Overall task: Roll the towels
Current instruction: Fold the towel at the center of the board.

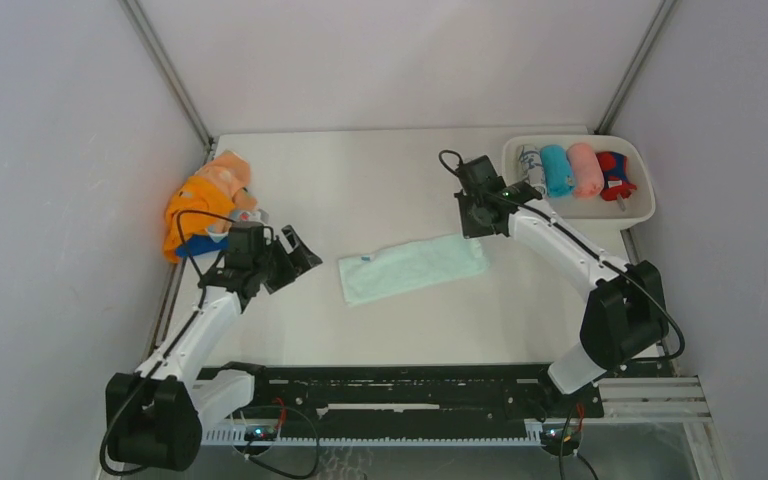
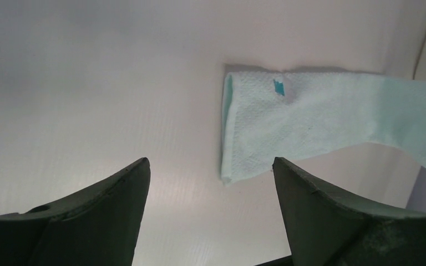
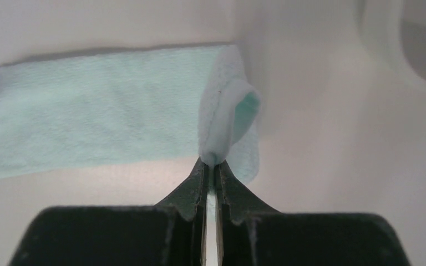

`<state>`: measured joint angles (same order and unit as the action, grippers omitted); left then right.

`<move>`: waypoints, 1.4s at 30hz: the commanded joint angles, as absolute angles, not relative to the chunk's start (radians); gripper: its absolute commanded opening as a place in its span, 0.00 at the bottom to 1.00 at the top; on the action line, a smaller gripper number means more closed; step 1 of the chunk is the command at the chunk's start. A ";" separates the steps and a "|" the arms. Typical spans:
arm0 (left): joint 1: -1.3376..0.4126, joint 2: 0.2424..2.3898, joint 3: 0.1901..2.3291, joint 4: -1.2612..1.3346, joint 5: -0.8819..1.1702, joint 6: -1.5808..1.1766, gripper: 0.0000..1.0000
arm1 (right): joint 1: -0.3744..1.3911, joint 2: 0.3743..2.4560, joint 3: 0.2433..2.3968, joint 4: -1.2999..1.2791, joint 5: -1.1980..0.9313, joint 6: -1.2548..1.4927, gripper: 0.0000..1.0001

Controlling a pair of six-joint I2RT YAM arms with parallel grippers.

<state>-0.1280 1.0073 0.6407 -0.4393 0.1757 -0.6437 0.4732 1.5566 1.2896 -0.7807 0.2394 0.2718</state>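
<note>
At mint towel (image 1: 412, 268) end — right end effector (image 3: 211, 165) pinching edge.

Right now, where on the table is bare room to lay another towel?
Free: the far strip between pile and right gripper, behind the mint towel; the near strip between that towel and the arm bases. Crowded: the pile's corner and the tray of rolls.

White table (image 1: 360, 330), plain pale grey walls (image 1: 60, 150) (metal corner posts (image 1: 165, 70)), soft even light
</note>
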 commanded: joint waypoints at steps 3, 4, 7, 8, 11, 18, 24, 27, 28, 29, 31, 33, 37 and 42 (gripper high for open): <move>-0.180 1.132 0.574 -0.109 0.260 -0.814 0.77 | 0.543 1.563 1.321 -0.631 0.020 0.289 0.00; -0.194 1.157 0.576 -0.084 0.262 -0.818 0.75 | 0.555 1.572 1.321 -0.618 0.003 0.290 0.00; -0.224 1.229 0.587 -0.010 0.269 -0.826 0.65 | 0.582 1.593 1.322 -0.578 -0.035 0.296 0.00; -0.226 1.250 0.591 0.008 0.267 -0.829 0.61 | 0.589 1.601 1.324 -0.568 -0.047 0.298 0.00; -0.227 1.310 0.600 0.031 0.253 -0.828 0.54 | 0.612 1.624 1.329 -0.540 -0.085 0.310 0.00; -0.243 1.426 0.584 0.078 0.263 -0.834 0.45 | 0.677 1.693 1.382 -0.527 -0.123 0.320 0.00; -0.269 1.484 0.574 0.093 0.257 -0.837 0.41 | 0.724 1.746 1.438 -0.538 -0.135 0.323 0.01; -0.271 1.501 0.561 0.110 0.261 -0.841 0.38 | 0.747 1.773 1.458 -0.534 -0.145 0.325 0.01; -0.273 1.505 0.557 0.117 0.262 -0.842 0.37 | 0.756 1.784 1.465 -0.535 -0.144 0.326 0.01; -0.273 1.507 0.553 0.120 0.260 -0.842 0.36 | 0.764 1.795 1.473 -0.534 -0.144 0.326 0.01; -0.272 1.511 0.547 0.126 0.260 -0.842 0.33 | 0.781 1.827 1.488 -0.535 -0.139 0.326 0.01; -0.274 1.514 0.543 0.129 0.260 -0.842 0.31 | 0.794 1.862 1.510 -0.545 -0.138 0.324 0.02; -0.275 1.510 0.535 0.130 0.259 -0.842 0.28 | 0.822 1.935 1.578 -0.603 -0.121 0.305 0.03; -0.278 1.508 0.529 0.130 0.252 -0.839 0.24 | 0.851 1.981 1.631 -0.639 -0.120 0.294 0.04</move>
<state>-0.2687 1.5043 0.5518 0.1261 0.2550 -0.8398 0.8253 1.9762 1.5635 -0.6144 -0.1261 0.3046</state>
